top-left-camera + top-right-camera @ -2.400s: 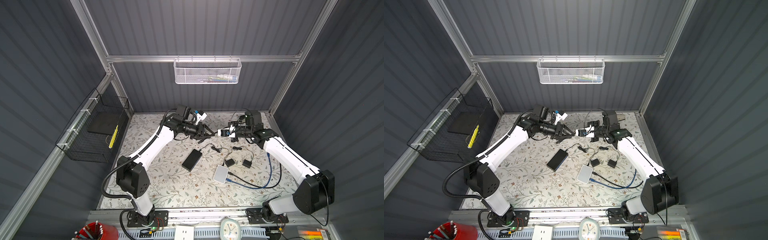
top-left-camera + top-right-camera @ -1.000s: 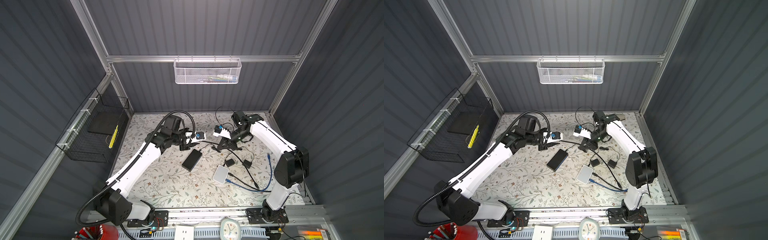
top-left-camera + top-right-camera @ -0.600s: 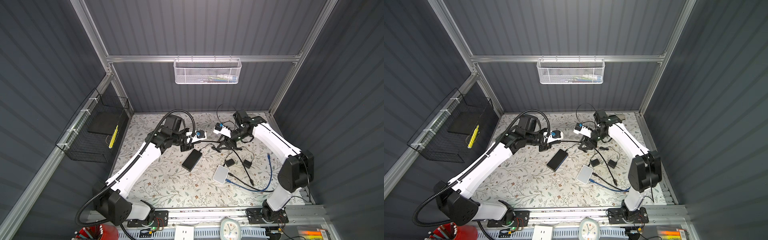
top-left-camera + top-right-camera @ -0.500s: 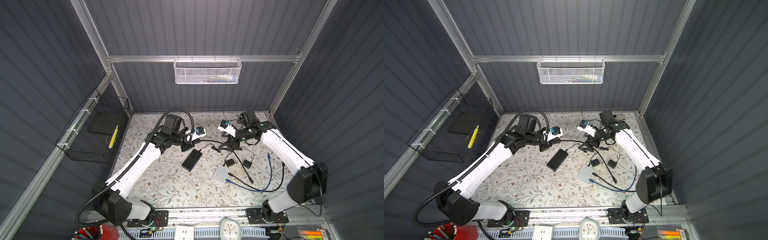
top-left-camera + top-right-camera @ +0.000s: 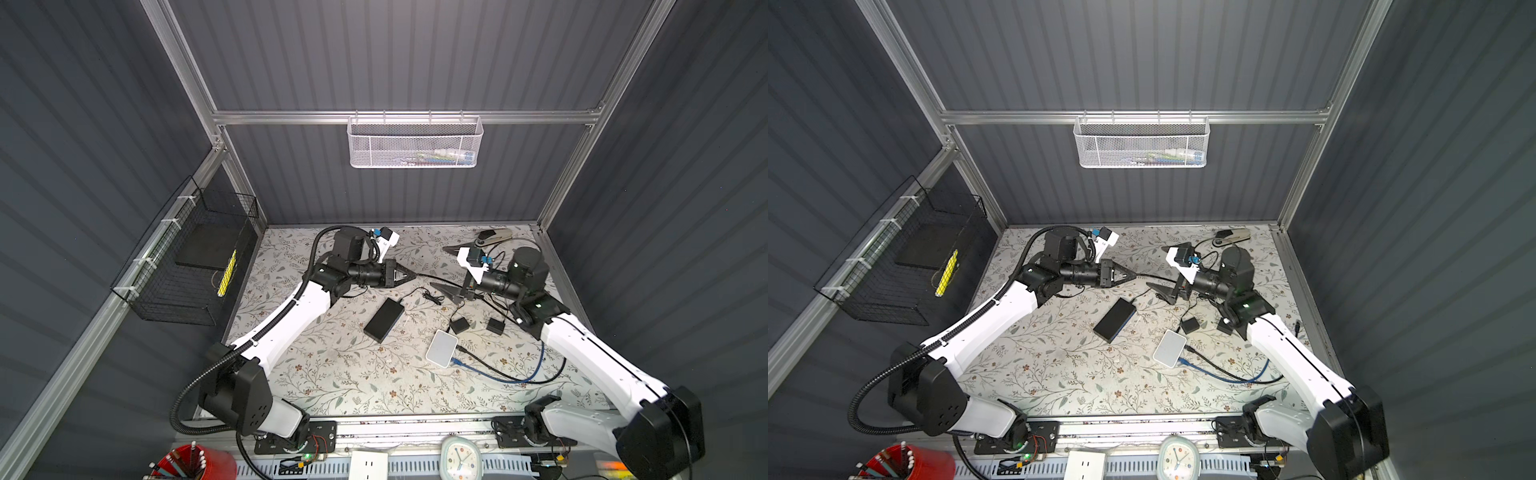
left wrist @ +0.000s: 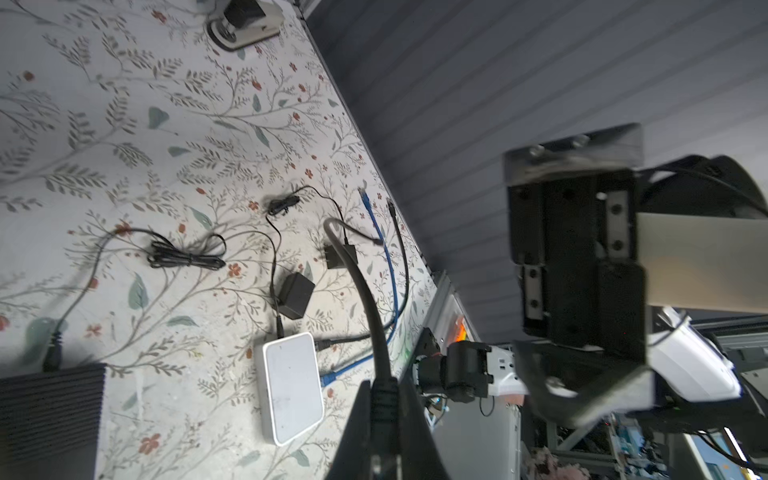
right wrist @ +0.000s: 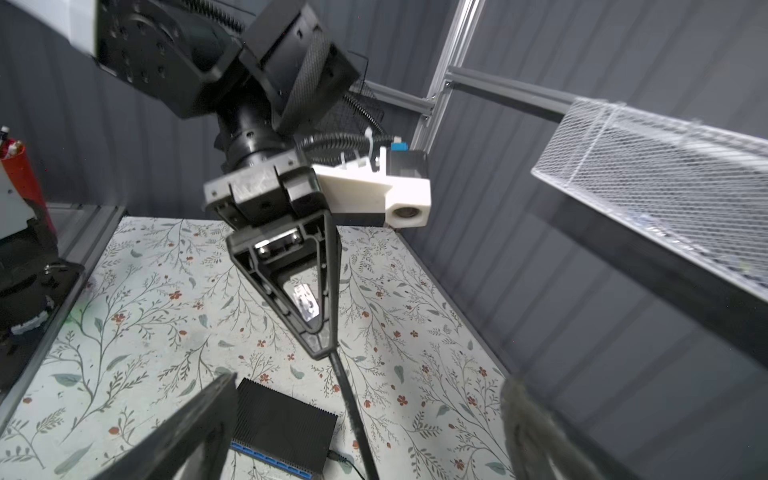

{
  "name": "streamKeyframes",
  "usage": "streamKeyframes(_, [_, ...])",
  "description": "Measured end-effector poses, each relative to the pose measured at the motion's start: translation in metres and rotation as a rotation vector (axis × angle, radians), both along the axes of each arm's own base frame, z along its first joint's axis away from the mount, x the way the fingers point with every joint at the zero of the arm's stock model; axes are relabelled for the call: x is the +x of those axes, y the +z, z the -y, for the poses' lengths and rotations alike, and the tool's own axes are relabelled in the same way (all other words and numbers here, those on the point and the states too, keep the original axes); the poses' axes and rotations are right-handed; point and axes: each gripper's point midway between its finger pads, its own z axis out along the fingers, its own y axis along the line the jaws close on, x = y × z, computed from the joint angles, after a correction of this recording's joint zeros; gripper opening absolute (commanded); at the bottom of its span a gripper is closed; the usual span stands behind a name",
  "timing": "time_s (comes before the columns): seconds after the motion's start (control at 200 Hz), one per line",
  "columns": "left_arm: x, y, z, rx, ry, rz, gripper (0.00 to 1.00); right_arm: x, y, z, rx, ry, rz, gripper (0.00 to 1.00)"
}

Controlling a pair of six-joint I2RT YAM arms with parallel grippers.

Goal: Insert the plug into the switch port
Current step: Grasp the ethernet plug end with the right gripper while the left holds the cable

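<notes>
The left fingers (image 5: 409, 275) are pressed together on the plug (image 6: 384, 397) end of a black cable (image 6: 360, 282) and hold it in the air above the bench (image 5: 332, 374). The plug itself is mostly hidden between them. The switch (image 5: 384, 320) lies flat on the bench, at about 6 o'clock from these fingers in both top views and apart from them. The right fingers (image 5: 448, 270) stand at 3 o'clock from the left ones, spread wide and gripping nothing.
</notes>
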Motion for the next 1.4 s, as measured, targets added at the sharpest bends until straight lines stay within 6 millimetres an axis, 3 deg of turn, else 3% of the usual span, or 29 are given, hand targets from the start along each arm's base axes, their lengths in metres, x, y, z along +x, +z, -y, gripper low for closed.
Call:
streamKeyframes(0.115, [-0.004,0.011,0.005,-0.03,-0.043,-0.009,0.0,0.005,-0.022,-0.022,-0.139,0.096,0.011,0.68])
streamKeyframes(0.2, [-0.005,0.013,0.007,-0.039,-0.061,-0.015,0.0,0.0,-0.025,-0.033,-0.191,0.145,0.017,0.59])
streamKeyframes(0.275, [-0.006,0.011,0.007,-0.04,-0.071,-0.026,0.0,-0.006,-0.029,-0.033,-0.221,0.163,0.032,0.48])
streamKeyframes(0.38, [-0.008,0.012,0.007,-0.045,-0.081,-0.031,0.0,-0.008,-0.036,-0.03,-0.258,0.168,0.041,0.18])
streamKeyframes(0.51, [-0.012,0.009,0.008,-0.04,-0.093,-0.057,0.0,-0.004,-0.039,-0.027,-0.285,0.145,0.055,0.0])
streamKeyframes(0.55, [-0.012,0.008,0.008,-0.04,-0.092,-0.062,0.0,-0.003,-0.039,-0.026,-0.288,0.139,0.063,0.0])
streamKeyframes(0.58, [-0.012,0.008,0.008,-0.042,-0.093,-0.064,0.06,-0.002,-0.039,-0.025,-0.29,0.128,0.064,0.0])
streamKeyframes(0.655, [-0.013,0.009,0.008,-0.044,-0.096,-0.067,0.38,-0.002,-0.037,-0.025,-0.29,0.117,0.073,0.0])
streamKeyframes(0.72, [-0.011,0.011,0.006,-0.04,-0.09,-0.071,0.59,-0.003,-0.037,-0.022,-0.293,0.105,0.077,0.0])
streamKeyframes(0.84, [0.001,0.018,-0.015,-0.051,-0.026,-0.079,0.74,-0.007,-0.034,-0.016,-0.293,0.092,0.085,0.0])
streamKeyframes(0.98, [0.009,0.039,-0.041,-0.089,0.036,-0.042,0.73,-0.01,-0.03,-0.014,-0.294,0.094,0.098,0.0])
streamKeyframes(1.076, [0.002,0.047,-0.038,-0.124,0.007,-0.036,0.73,-0.011,-0.03,-0.014,-0.297,0.095,0.098,0.0])
streamKeyframes(1.201, [-0.007,0.043,-0.03,-0.145,-0.033,-0.065,0.7,-0.011,-0.032,-0.014,-0.304,0.098,0.099,0.0])
streamKeyframes(1.401, [-0.019,0.037,-0.016,-0.14,-0.089,-0.093,0.55,-0.013,-0.039,-0.013,-0.319,0.11,0.072,0.0])
